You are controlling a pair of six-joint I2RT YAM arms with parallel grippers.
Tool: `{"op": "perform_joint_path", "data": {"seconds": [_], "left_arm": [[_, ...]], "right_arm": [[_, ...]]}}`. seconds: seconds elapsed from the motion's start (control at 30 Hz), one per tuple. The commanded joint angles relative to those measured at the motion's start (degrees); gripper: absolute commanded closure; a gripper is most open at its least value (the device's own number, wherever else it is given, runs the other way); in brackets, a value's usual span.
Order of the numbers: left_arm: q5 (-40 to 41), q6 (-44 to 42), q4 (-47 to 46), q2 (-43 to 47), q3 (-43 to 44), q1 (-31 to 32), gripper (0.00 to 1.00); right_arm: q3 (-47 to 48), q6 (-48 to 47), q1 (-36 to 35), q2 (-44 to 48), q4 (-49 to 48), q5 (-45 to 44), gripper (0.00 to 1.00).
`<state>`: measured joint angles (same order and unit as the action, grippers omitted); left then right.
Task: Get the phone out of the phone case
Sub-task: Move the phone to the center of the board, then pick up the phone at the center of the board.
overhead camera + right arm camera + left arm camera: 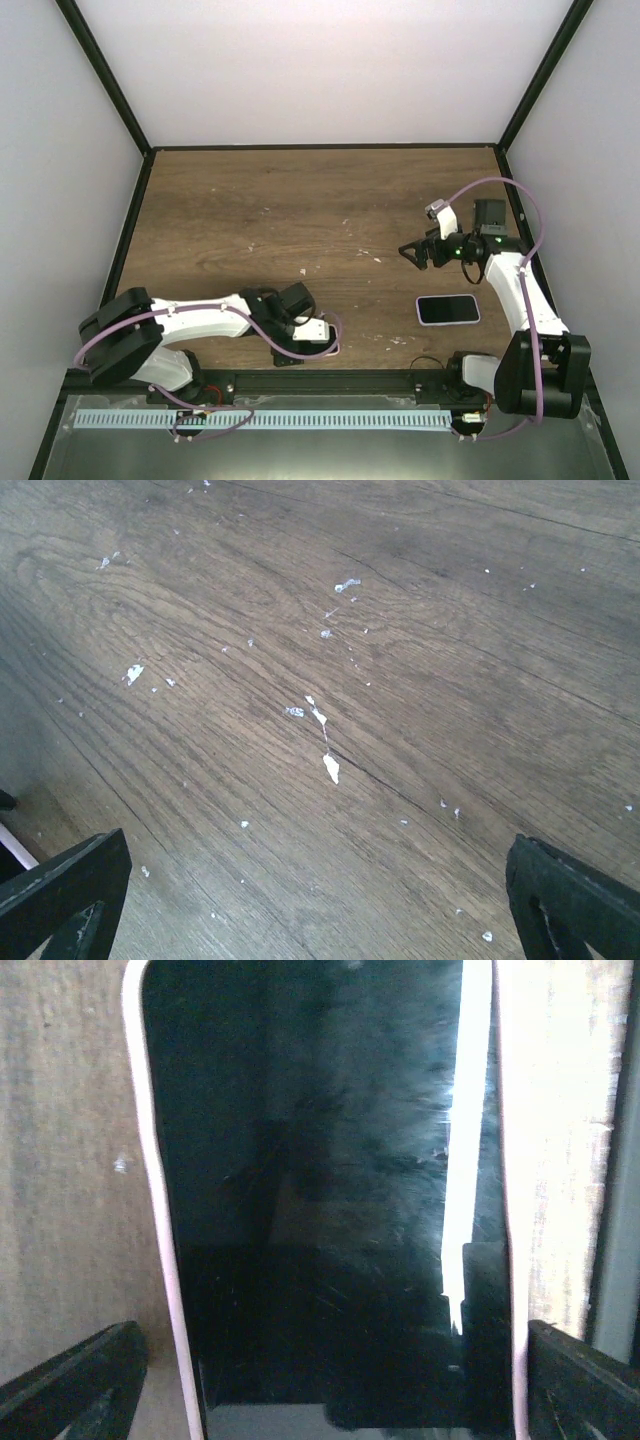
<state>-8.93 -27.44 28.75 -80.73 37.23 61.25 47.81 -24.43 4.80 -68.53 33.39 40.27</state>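
Observation:
A flat black slab with a lilac rim (447, 309), phone-shaped, lies on the wooden table (300, 210) near the right arm's base. In the left wrist view a glossy black surface with a pale pink rim (320, 1160) fills the space between my fingers. I cannot tell which of the two is the phone and which is the case. My left gripper (312, 336) (330, 1390) is open, with its fingers (70, 1380) just outside that rim. It hides the thing in the top view. My right gripper (415, 254) (320, 900) is open and empty above bare table.
White flecks (330, 768) are scattered on the wood. A black frame rail (330, 382) runs along the near table edge, close to the left gripper. White walls enclose the table on three sides. A pale edge (14, 846) shows at the right wrist view's lower left.

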Motion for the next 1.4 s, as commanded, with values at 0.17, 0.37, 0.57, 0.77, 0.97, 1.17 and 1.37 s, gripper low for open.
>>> {"op": "perform_joint_path", "data": {"seconds": [0.17,0.37,0.57,0.77,0.97,1.17,1.37], "left_arm": [[15.33,4.26,-5.88,-3.3,0.84,-1.23,0.08],[11.46,5.5,-4.36,-5.95,5.69,-6.71,0.31],[12.17,6.73,-7.3,-5.8,8.04,-7.64,0.45],[8.72,5.62,-5.99,-6.57,12.39,-8.01,0.32],[-6.86,-11.63,5.97,-3.43,15.37,-13.99,0.0],[-8.82,-20.35,12.3,-7.53,19.44,-18.57,0.0],[-9.53,-24.58,14.4,-14.62,25.04,-22.08,0.0]], "right_arm": [[0.04,1.45,-0.05,1.06,-1.02,-1.54,0.0],[0.11,7.82,-0.05,-0.15,-3.99,-4.59,0.0],[2.0,13.02,-0.05,-3.35,-4.8,-6.16,0.0],[5.41,13.64,-0.08,-7.95,-2.2,-0.64,0.0],[5.77,9.85,-0.07,-8.21,0.92,5.29,0.0],[4.39,8.36,-0.12,-7.89,1.96,7.43,0.0],[4.04,7.4,-0.05,-8.12,3.05,8.65,0.0]]}}
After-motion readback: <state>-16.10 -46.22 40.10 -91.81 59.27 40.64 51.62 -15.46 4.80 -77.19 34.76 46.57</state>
